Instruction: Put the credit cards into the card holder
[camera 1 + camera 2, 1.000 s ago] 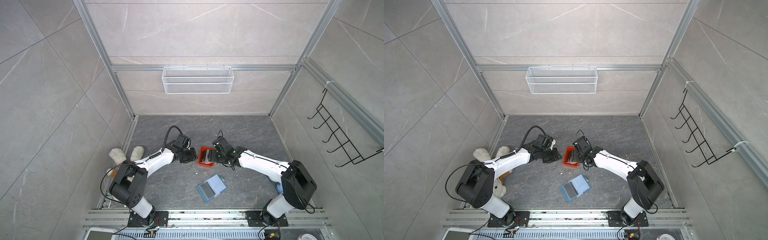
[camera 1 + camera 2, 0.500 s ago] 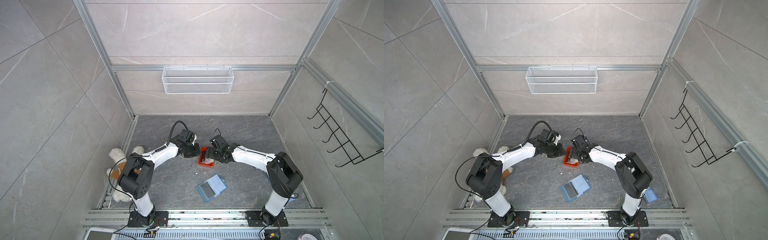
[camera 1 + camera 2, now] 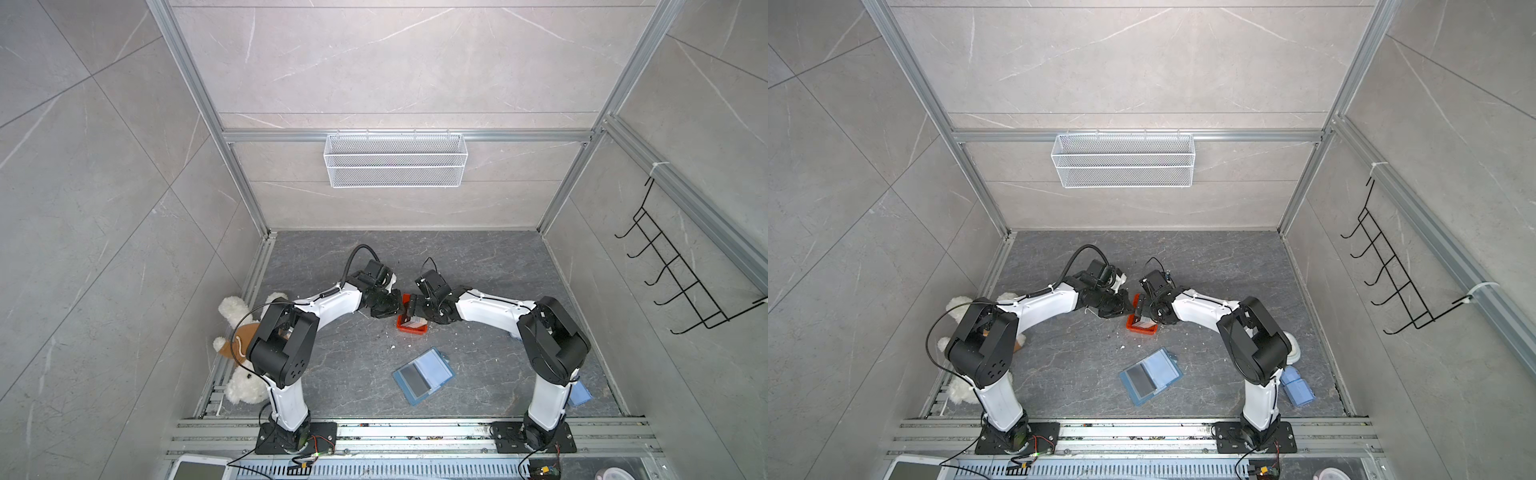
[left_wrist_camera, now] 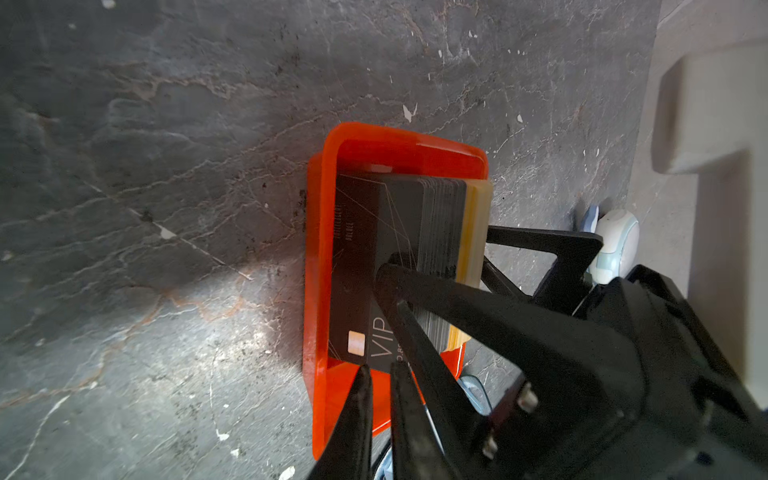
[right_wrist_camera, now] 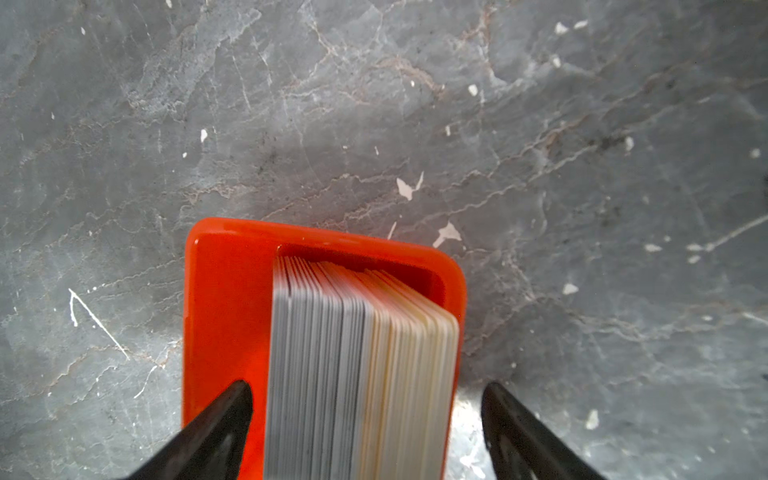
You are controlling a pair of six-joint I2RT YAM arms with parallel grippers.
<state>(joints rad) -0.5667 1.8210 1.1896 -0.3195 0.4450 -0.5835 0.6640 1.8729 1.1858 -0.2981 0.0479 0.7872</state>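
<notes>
**Both grippers at the tray**

**Left gripper** (image 4: 379, 368): The two fingers (image 4: 361, 399) stand almost together, with only a thin slit between them. Their tips sit at the near end of the front card (image 4: 357, 270), a dark card that leans away from the rest. Whether this card is caught in the slit cannot be told.

**Right gripper** (image 5: 365, 386): Released, jaws wide. One finger stands on each side of the cards (image 5: 357, 353), with a gap on both sides. In the left wrist view, one of these fingers lies at the dark face of the stack and the other lies behind it.

**Cards:** They stand on edge in the orange tray (image 5: 224, 299), packed toward one long wall. Grey-edged cards fill one half of the stack and yellowish-edged cards the other.

**Tray:** It rests on the floor (image 3: 478, 266), between the two grippers in both top views.

**Holder** (image 3: 424, 375): It lies open and flat on the floor, nearer the arm bases than the tray. It is well apart from the tray and from both grippers. One half shows a grey pocket and the other is blue.

**Surroundings:** A white plush toy (image 3: 232, 305) lies beside the left arm at the floor's edge. A blue box (image 3: 1298, 388) lies beside the right arm's base. A wire basket (image 3: 395, 160) hangs on the rear wall.
</notes>
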